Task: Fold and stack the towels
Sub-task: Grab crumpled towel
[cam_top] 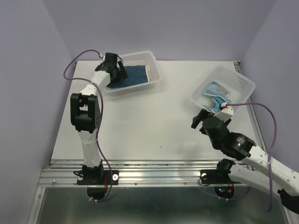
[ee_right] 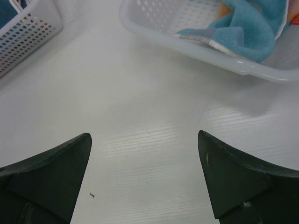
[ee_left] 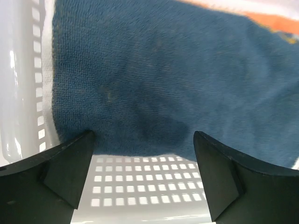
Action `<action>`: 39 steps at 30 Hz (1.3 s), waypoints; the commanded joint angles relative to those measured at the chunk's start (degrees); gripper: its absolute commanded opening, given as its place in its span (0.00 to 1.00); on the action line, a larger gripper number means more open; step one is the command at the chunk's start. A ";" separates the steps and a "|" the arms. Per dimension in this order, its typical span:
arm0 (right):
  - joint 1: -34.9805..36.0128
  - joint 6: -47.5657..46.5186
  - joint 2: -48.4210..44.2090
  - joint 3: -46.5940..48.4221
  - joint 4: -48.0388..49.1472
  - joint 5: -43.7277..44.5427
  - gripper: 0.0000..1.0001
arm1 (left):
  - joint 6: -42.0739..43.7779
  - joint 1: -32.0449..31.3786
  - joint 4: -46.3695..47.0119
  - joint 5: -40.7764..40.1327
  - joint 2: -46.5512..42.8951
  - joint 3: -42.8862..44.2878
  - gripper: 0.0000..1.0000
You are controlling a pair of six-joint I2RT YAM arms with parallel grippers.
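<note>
Left claw, jaws wide, over navy towel: plain from wrist and top

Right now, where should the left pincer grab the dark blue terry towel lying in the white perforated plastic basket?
The dark blue terry towel lies flat in the white perforated plastic basket. Probably best to pinch its near free edge, which ends over bare basket floor, coming from straight above. The open left pincer is lined up there.

a white perforated basket stands far left on the white table, a second basket right.
</note>
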 commanded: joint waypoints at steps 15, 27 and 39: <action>-28.92 -14.29 33.87 23.14 -2.61 -2.43 1.00 | 1.68 -2.95 7.21 5.64 -34.95 -12.93 0.99; -35.61 -16.41 42.76 21.12 2.32 -10.61 0.84 | -6.40 -10.96 19.89 3.86 -63.55 -46.21 0.99; -36.05 -11.93 41.70 17.51 5.30 -11.66 0.02 | -8.08 -11.05 18.13 2.02 -61.18 -46.21 0.99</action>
